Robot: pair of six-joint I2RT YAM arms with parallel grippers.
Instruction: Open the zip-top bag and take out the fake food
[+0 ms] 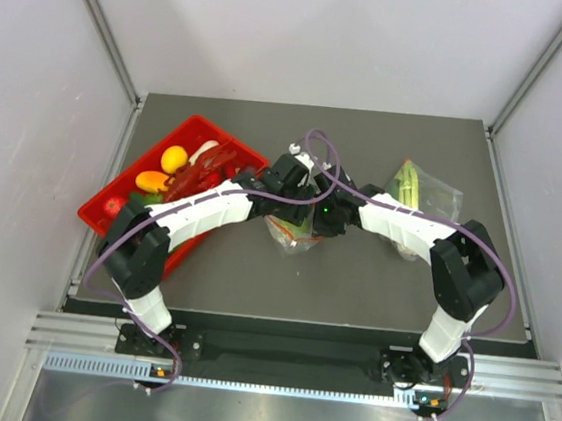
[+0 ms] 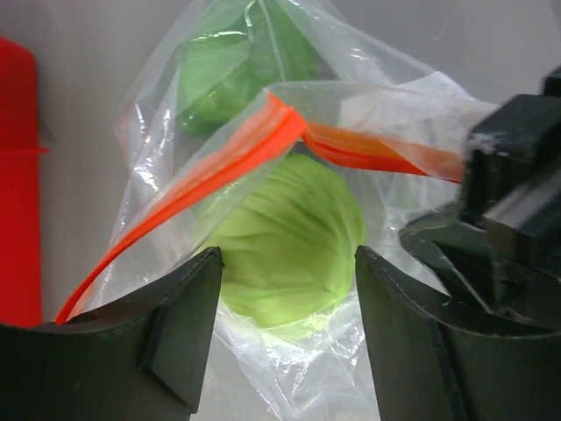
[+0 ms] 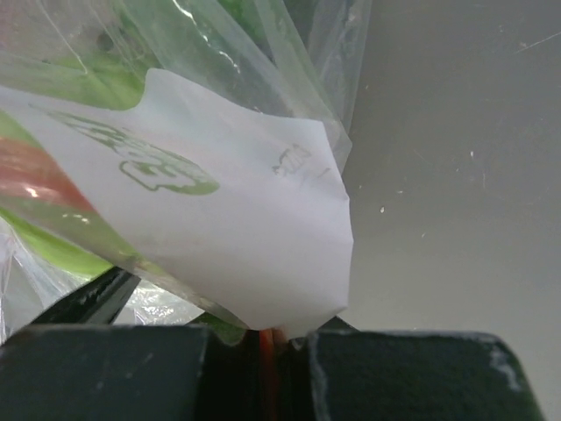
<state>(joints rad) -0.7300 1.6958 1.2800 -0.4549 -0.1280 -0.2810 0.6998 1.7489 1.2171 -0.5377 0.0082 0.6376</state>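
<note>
Left wrist view shows the bag (image 2: 158,105) mid-table (image 1: 353,289), its strip (image 2: 228,158) seemingly parted and pinched by the closed right gripper (image 3: 263,338), while the left gripper (image 2: 287,256) spreads wide around the cabbage (image 2: 280,219), not yet out of the bag.

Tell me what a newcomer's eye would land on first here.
At the table's centre, a clear crinkly zip-top bag with a red-orange zip strip is pinched in the shut right gripper, a round pale green cabbage inside it. The open left gripper faces that cabbage, a finger on each side. At the left edge sits a red plastic tray of toy food.
</note>
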